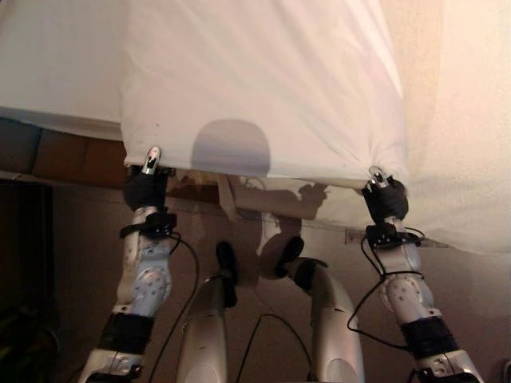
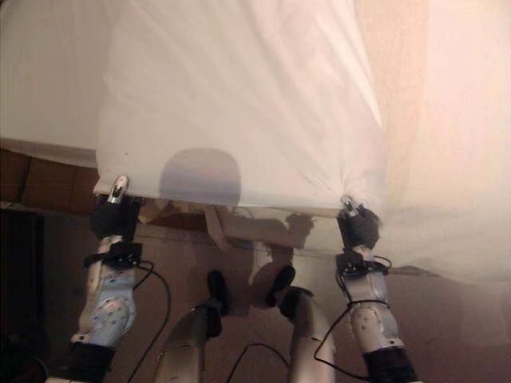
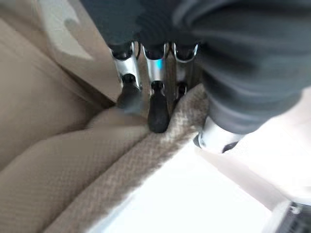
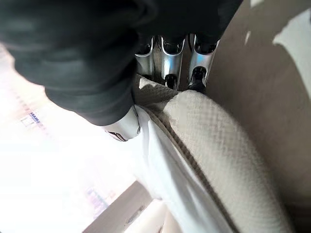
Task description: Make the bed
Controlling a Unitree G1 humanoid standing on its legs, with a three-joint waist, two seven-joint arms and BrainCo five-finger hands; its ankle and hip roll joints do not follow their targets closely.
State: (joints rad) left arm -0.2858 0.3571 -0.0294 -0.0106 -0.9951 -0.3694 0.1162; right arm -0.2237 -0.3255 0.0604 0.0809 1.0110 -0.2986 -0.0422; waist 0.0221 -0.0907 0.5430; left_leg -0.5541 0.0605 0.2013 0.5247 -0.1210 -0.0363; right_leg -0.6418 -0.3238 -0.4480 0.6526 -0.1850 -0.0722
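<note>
Fingers (image 3: 158,104) of the left hand (image 1: 146,185) are curled over the folded edge of the blanket (image 1: 263,88), thumb pressed in beside them, so the near left corner is pinched fast. The blanket hangs spread between both hands as a pale sheet, lifted in front of the robot, with gentle creases fanning from each held corner. In the wrist views its under-face is a beige woven weave beside a smooth white layer.

By the look of it, this is soft, limp and fairly light cloth: it will sag in the middle, drape over whatever it meets, and slide through a loose pinch, so the corners are the right hold and should be kept taut and level. Any pull on one side alone would probably skew it.

Under the left part of the cloth a dark wooden frame (image 1: 72,155) shows, apparently the bed's side, close to the left hand. A pale tag or strap (image 1: 227,195) hangs below the middle of the hem. Nothing else that I can make out stands in the way.

Over on the right, the right hand (image 1: 385,195) has its fingers (image 4: 171,63) folded round the other near corner, thumb clamping the hem.
</note>
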